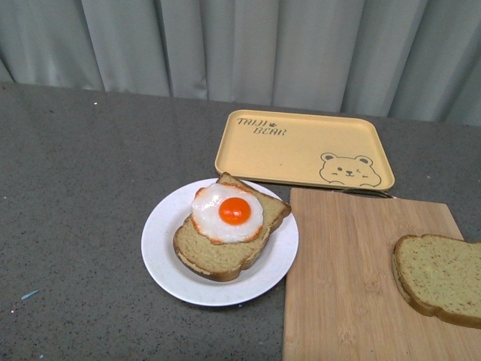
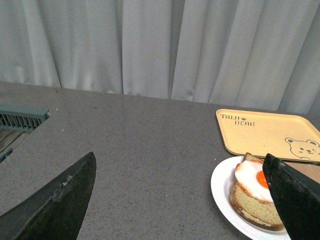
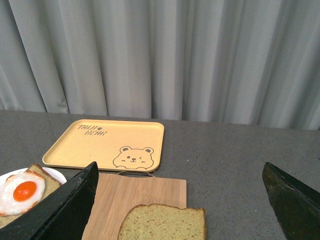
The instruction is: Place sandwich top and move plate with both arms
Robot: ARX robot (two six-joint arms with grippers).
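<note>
The plain sandwich top point(image 1: 440, 278) lies flat on a wooden cutting board point(image 1: 353, 278) at the front right; it also shows in the right wrist view point(image 3: 162, 222). The white plate point(image 1: 161, 248) holds a bread slice topped with a fried egg point(image 1: 229, 213), left of the board; it also shows in the left wrist view point(image 2: 220, 187). Neither arm shows in the front view. My left gripper point(image 2: 182, 200) is open and empty, above the table left of the plate. My right gripper point(image 3: 182, 200) is open and empty, above and in front of the plain slice.
A yellow bear tray point(image 1: 304, 149) lies behind the plate and board. A grey curtain point(image 1: 240, 45) hangs along the table's far edge. A grey-green ridged object point(image 2: 22, 117) sits at the left edge of the dark table in the left wrist view.
</note>
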